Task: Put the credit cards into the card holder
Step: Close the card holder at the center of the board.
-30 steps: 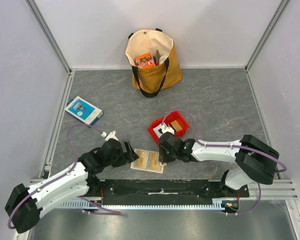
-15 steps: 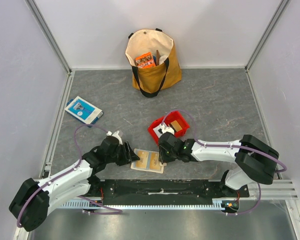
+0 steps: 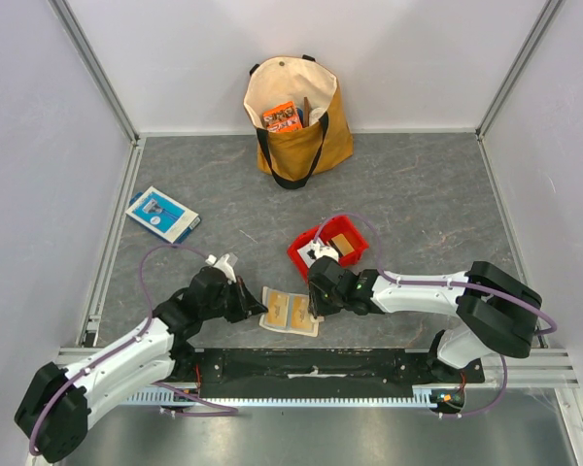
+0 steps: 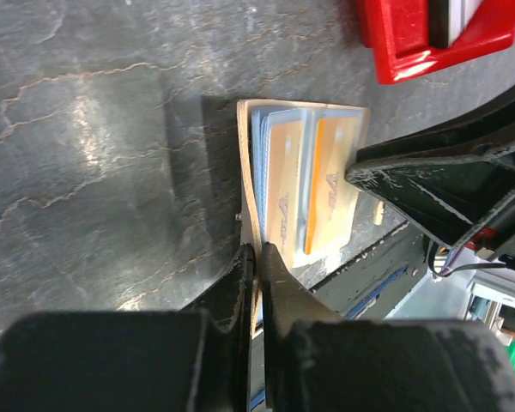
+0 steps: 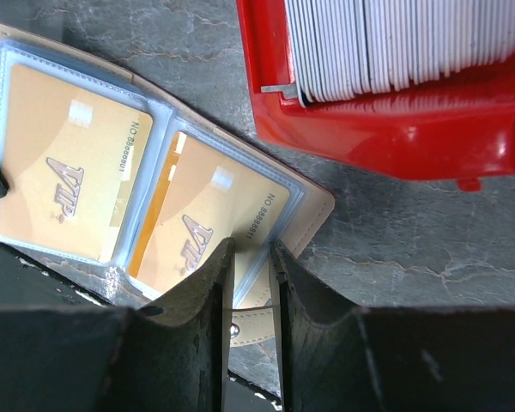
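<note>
1. Tan leather card holder lies open on the bench, near the middle, between my two arms.
2. A moment ago my left jaws were spread wide at its left edge. Now they are pressed together, pinching that thin edge.
3. My right jaws stand a little apart, with their tips at the holder's right half. I cannot tell if they pinch it or only press on it.
4. Two orange cards already sit in the clear pockets.
5. More white cards wait in the red tray, just past the holder.
6. I think my new grip stops the holder sliding, so the next card can go in.
</note>
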You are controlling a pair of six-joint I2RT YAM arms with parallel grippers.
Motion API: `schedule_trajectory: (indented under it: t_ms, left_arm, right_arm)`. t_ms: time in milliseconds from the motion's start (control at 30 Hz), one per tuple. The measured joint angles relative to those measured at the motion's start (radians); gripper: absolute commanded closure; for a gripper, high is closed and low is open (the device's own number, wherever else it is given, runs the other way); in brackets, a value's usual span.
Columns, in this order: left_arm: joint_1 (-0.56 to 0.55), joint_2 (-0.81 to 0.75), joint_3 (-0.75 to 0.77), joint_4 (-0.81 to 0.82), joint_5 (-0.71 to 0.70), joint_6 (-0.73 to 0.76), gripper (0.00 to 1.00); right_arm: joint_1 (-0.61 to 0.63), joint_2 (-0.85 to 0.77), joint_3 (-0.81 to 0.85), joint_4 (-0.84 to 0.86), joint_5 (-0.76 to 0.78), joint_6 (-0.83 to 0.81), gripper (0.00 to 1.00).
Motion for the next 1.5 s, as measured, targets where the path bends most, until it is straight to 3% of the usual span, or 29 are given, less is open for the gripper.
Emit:
schedule_trajectory:
  t_ms: [200,433,567,767,1167,1500]
  left_arm:
    - [-0.001,0.010,0.028,0.006,0.041,0.000,0.98]
    - [-0.001,0.130,0.117,0.002,0.094,0.026,0.98]
    - [-0.010,0.208,0.204,-0.054,0.086,0.068,0.98]
    - [-0.058,0.279,0.299,-0.129,0.055,0.117,0.98]
    - [-0.205,0.378,0.430,-0.291,-0.104,0.152,0.98]
    - [-0.237,0.378,0.483,-0.408,-0.270,0.151,0.98]
  right_arm:
    - [0.000,-0.001,0.000,0.000,0.003,0.007,0.69]
    - [0.002,-0.019,-0.018,0.020,0.007,0.026,0.63]
    - [0.002,-0.066,-0.058,0.032,0.036,0.039,0.57]
    - [0.002,-0.185,-0.113,0.028,0.097,0.071,0.55]
    - [0.002,-0.303,-0.161,-0.010,0.125,0.130,0.51]
    - [0.002,-0.337,-0.195,-0.048,0.077,0.145,0.49]
